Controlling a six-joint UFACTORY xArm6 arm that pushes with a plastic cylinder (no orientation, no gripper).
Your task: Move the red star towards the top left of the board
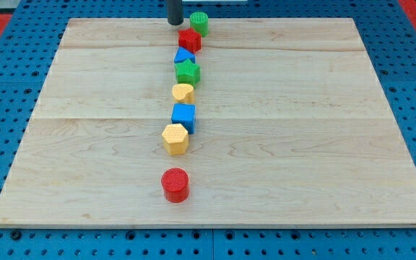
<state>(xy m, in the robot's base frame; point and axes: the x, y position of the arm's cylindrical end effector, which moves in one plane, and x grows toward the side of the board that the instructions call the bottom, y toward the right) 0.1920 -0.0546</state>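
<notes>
Pincer: none fitted; my tip [175, 22], a plain dark rod end, holds nothing and can only push.
Tip position: at the bench's [85, 159] top edge, near its middle, just left of the green cylinder [199, 23] and just above-left of the red star [189, 39].
Red star: near the top edge, centre, second in a column of 8 blocks, touching or nearly touching the cylinder.
Neighbours below: blue block [184, 55], green star [188, 71].
Handling: likely light, rigid, slides easily; its points may make it rotate.
Contact: push its right side, leftward, centred.
</notes>
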